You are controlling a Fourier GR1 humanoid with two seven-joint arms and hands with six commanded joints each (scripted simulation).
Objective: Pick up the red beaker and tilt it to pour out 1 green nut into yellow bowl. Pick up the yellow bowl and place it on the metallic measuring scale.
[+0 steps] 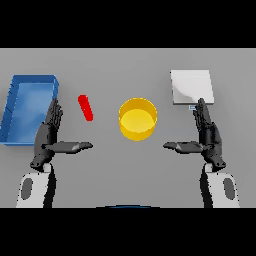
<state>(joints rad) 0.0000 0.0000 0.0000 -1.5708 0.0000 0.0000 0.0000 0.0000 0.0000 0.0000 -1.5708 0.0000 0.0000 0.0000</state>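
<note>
A small red beaker (85, 107) stands left of the table's middle. The yellow bowl (138, 118) sits in the middle, its inside showing nothing that I can make out. At the back right lies the metallic measuring scale (191, 86), a flat silver square. My left hand (49, 132) hovers left of the beaker, fingers straight and thumb pointing toward the bowl, holding nothing. My right hand (208, 134) mirrors it just in front of the scale, fingers straight and thumb pointing inward, holding nothing. No green nut is visible.
A blue tray (14, 107) lies at the far left, just beyond my left hand.
</note>
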